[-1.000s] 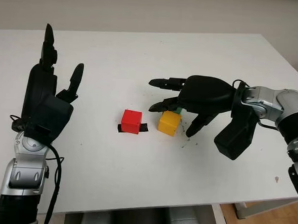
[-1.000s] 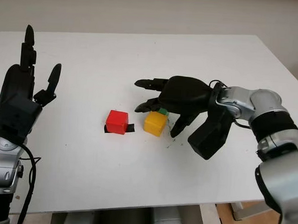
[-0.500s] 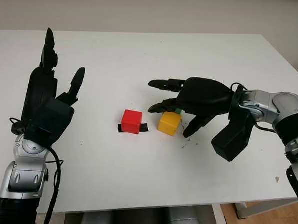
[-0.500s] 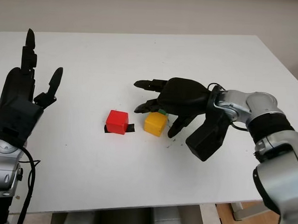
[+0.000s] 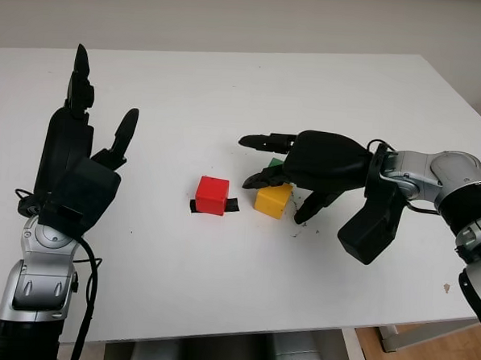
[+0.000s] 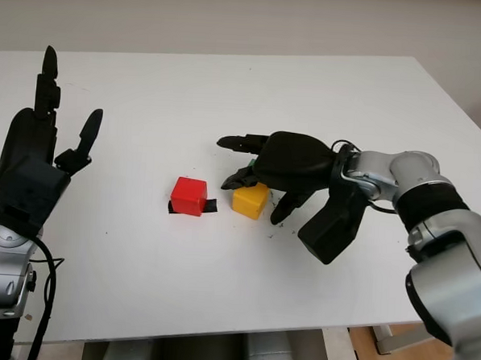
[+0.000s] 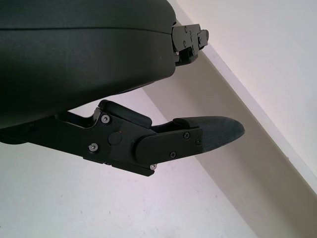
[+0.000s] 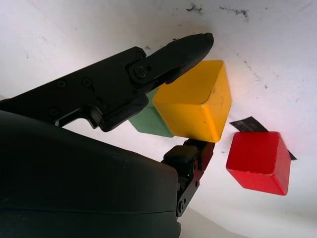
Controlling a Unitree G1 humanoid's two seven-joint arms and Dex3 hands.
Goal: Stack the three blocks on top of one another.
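Right robot hand [image 5: 285, 170] over yellow block [image 5: 272, 199], red block [image 5: 211, 195] beside

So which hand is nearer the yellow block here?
Right. The right hand is over the yellow block, fingers around it. The left hand, open, is raised at the table's left side, left of the red block.

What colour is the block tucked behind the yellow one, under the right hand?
Green. It shows best in the right wrist view, pressed against the yellow block.
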